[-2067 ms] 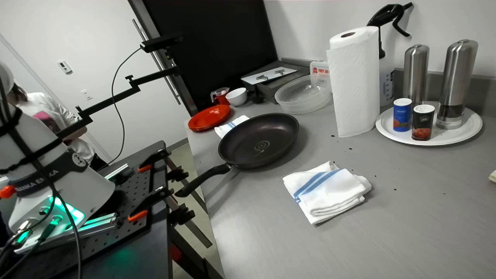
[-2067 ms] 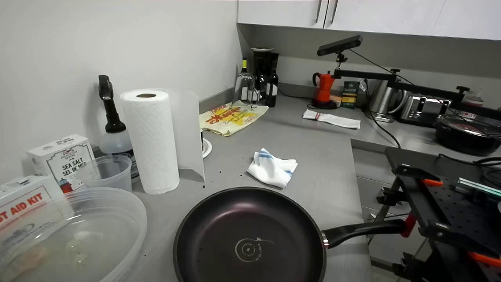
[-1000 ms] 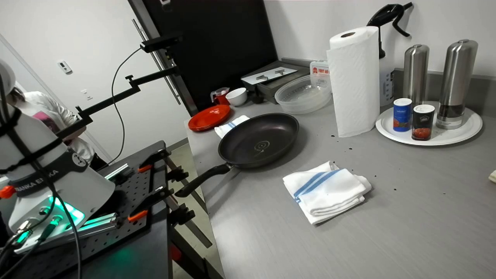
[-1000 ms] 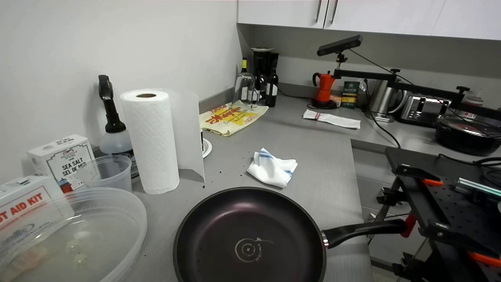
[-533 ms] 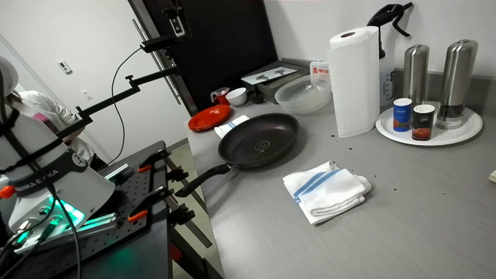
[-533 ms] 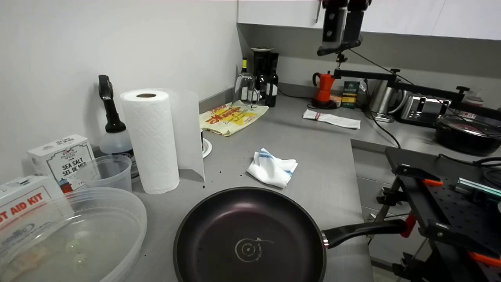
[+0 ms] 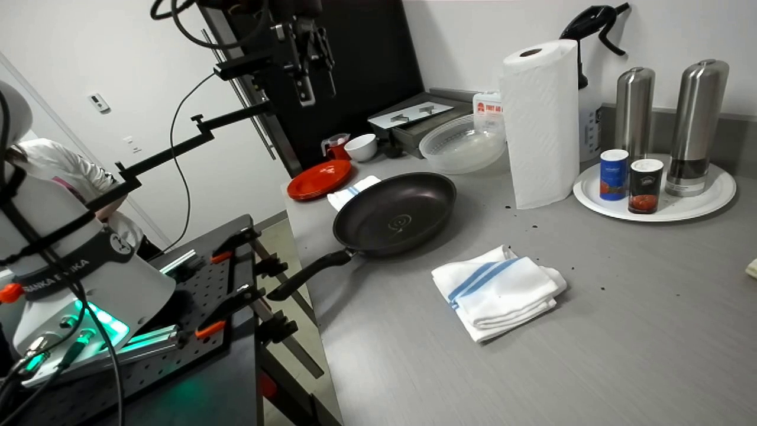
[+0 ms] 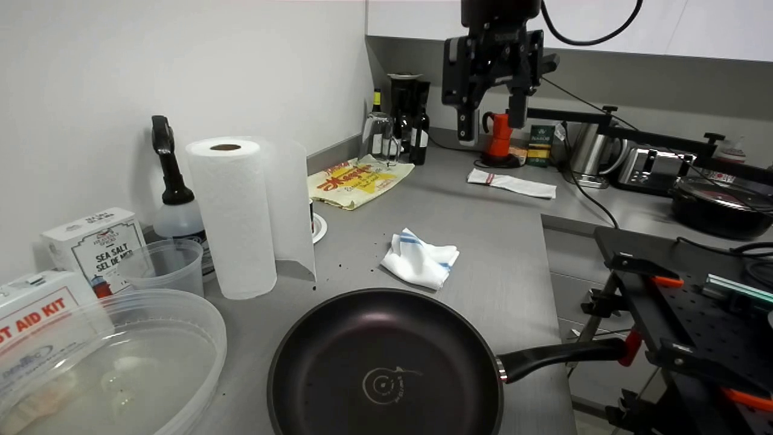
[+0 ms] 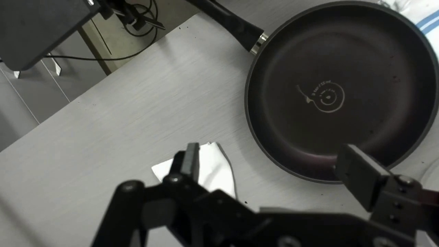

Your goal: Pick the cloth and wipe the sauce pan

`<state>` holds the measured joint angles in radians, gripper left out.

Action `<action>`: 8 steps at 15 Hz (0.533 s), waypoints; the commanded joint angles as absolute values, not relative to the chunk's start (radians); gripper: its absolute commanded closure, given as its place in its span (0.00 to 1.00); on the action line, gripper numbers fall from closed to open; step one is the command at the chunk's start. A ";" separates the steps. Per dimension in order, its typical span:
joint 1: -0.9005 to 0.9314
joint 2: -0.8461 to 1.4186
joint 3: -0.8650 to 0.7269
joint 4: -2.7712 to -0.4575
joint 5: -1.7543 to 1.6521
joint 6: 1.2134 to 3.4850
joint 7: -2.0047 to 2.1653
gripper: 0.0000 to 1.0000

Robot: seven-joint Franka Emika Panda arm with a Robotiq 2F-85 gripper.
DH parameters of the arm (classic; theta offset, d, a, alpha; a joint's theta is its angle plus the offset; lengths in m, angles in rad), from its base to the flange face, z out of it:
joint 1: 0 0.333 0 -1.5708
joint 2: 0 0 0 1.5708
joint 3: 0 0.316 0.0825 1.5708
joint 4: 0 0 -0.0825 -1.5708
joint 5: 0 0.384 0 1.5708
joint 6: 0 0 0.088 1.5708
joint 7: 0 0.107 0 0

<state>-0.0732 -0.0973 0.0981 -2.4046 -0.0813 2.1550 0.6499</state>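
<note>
The cloth [image 7: 502, 293] lies unmoved on the flat grey counter [image 7: 639, 343], near the sauce pan [image 7: 395, 216]. My jaws have just come into both exterior views, spread apart and empty, so I judge the pick lies ahead. I see soft, blue-striped folds, then the sauce pan's smooth, dark round.

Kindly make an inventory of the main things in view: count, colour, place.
Sauce pan: one, black, on counter
Folded cloth: one, blue-striped white, near pan
Plate: at least one, red, near counter's edge
Second cloth: one, blue-striped white, near red plate
Bowl: one, white, near red plate
Paper towel roll: one, white, near wall
Plastic tubs: two, clear, near towel roll
Mills: two, silver, on white plate
Small containers: two, blue and black, beside mills
Moka pot: one, red, far counter
Robot arm: one, white, beside counter
Claw: one, black, open above counter
</note>
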 commanded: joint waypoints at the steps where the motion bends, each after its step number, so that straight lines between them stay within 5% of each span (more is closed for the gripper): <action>1: -0.075 0.008 0.043 -2.354 -0.110 2.212 0.688 0.00; 8: -0.070 0.150 -0.048 -2.299 -0.097 2.381 0.655 0.00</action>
